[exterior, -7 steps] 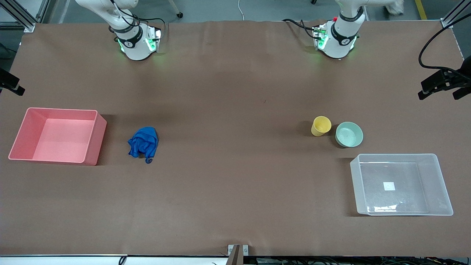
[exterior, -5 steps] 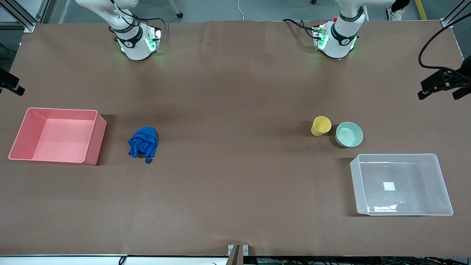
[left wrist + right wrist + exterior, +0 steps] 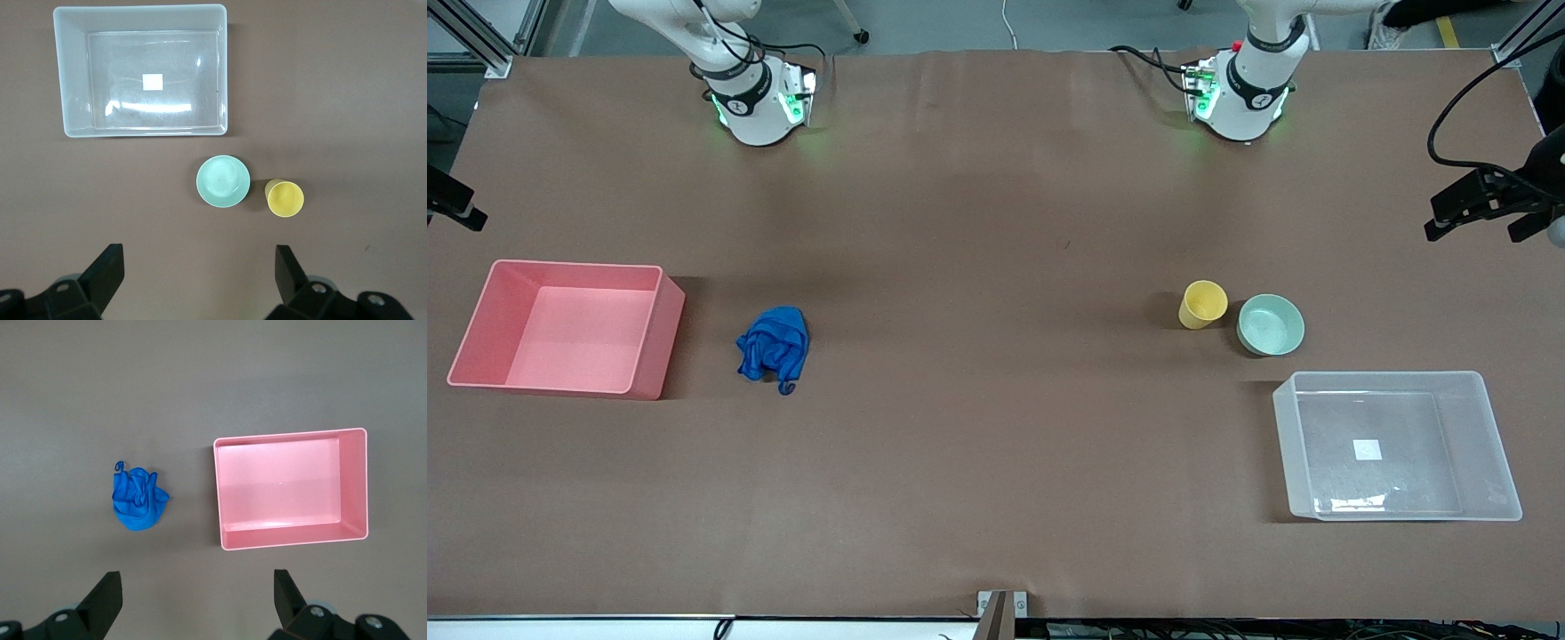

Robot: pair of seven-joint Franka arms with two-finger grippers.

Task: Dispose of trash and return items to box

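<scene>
Brown matte table (image 3: 996, 444) bears wrinkly blue wad (image 3: 774, 348).

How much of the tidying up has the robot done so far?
Nothing is done yet. The blue cloth wad lies on the table beside the empty pink bin. The yellow cup and mint bowl stand outside the empty clear tub. The left gripper and right gripper are open, high up, holding nothing. All three moves remain.
</scene>
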